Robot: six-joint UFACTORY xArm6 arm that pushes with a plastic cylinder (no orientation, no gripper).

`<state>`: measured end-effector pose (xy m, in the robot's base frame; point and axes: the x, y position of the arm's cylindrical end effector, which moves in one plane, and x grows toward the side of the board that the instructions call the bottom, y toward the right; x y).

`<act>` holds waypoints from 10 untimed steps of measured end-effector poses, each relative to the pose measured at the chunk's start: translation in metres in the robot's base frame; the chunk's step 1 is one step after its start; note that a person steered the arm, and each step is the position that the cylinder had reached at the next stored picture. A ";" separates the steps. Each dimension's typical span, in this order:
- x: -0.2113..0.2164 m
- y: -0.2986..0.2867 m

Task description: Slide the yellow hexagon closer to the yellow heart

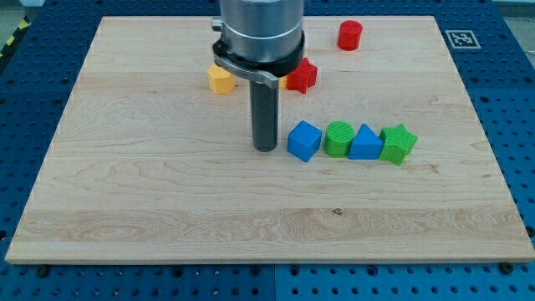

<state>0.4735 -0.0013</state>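
Observation:
The yellow hexagon (220, 79) lies on the wooden board (125, 209) in the upper middle, just left of my arm's housing. A small piece of a yellow block (286, 83), probably the yellow heart, shows at the housing's right edge, touching the red star (303, 75); the rest of it is hidden. My tip (265, 149) rests on the board below both yellow blocks, just left of the blue cube (304, 140) and not touching any block.
A row runs to the right of my tip: the blue cube, a green cylinder (338, 138), a blue triangular block (365, 143) and a green star (398, 143). A red cylinder (350, 35) stands near the view's top right.

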 end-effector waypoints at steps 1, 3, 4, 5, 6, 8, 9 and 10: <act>0.000 0.020; -0.005 0.006; -0.024 -0.040; -0.044 -0.097; -0.064 -0.165; -0.092 -0.148; -0.104 -0.106; -0.115 -0.080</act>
<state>0.3581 -0.0818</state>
